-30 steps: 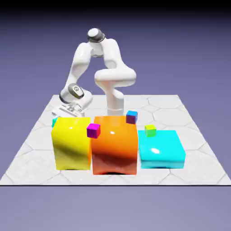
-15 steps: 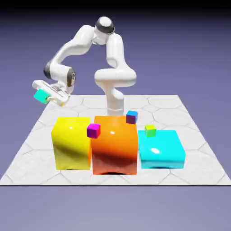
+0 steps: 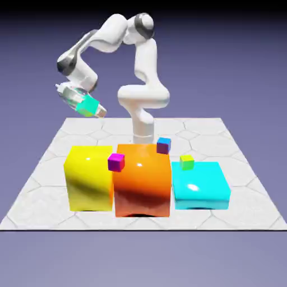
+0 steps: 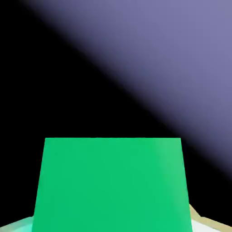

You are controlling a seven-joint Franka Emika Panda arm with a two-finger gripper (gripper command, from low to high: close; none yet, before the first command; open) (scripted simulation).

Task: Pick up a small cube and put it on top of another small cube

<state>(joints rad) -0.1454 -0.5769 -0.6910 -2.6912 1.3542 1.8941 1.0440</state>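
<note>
Table (image 3: 246,211): pale, near-white top, marked with thin grey lines in large, many-sided tile shapes; a thin dark line along its near edge.
Backdrop (image 3: 235,73): plain blue-violet, beyond the table and to both sides; a paler violet-grey this side of it.
Black band (image 3: 224,5): high above the table, fading softly into the violet.
Light: bright and even across the table.

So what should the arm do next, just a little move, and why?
Probably swing the small teal-green cube inward over the table, staying high: it sits in the fingers above the table's far left, while the other small cubes, such as the small magenta cube, lie nearer the camera.
</note>
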